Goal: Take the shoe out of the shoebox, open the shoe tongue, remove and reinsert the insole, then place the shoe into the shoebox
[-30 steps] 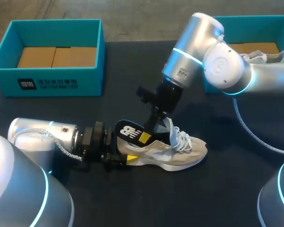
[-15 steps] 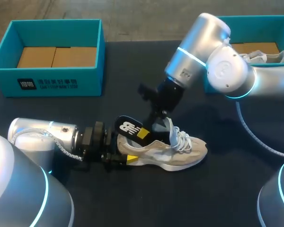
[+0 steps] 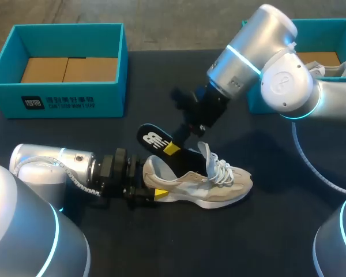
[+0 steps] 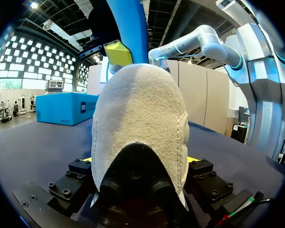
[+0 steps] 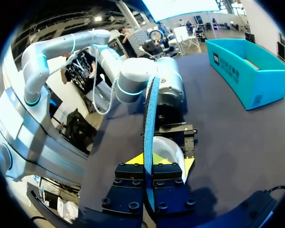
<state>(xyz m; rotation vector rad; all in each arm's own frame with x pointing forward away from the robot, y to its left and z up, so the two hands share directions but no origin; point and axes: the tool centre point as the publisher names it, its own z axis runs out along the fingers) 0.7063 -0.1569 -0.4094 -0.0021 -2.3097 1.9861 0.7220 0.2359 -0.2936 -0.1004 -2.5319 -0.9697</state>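
Surface: a dark matte table (image 3: 288,231), with one arm coming in from each side.
Shoe: a beige suede sneaker with white laces and a white sole (image 3: 202,187) stands on its sole near the middle of the table. Its heel faces the left arm and its toe points the other way.
Left gripper: the left gripper (image 3: 151,186) lies low along the table and is clamped on the sneaker's heel, with one yellow-tipped finger on each side. In the left wrist view the heel fills the gap between the fingers.
Insole: a black foam insole with a white logo and a blue underside (image 3: 161,143) is held tilted above the shoe's opening. Its heel end is high, over the sneaker's heel. Its front end is low, beside the upright tongue, and it cannot be told whether that end is inside the shoe.
Right gripper: the right gripper (image 3: 174,148) comes down from above and is pinched on the insole partway along it, with one finger on each face. In the right wrist view the insole stands edge-on between the yellow tips, with the shoe's opening just beneath.
Left box: an open teal cardboard shoebox with a brown floor (image 3: 63,95) is at the far left, well apart from the sneaker.
Right box: a second teal shoebox (image 3: 323,23) is at the far right, behind the right arm, with a pale shoe (image 3: 323,70) inside.
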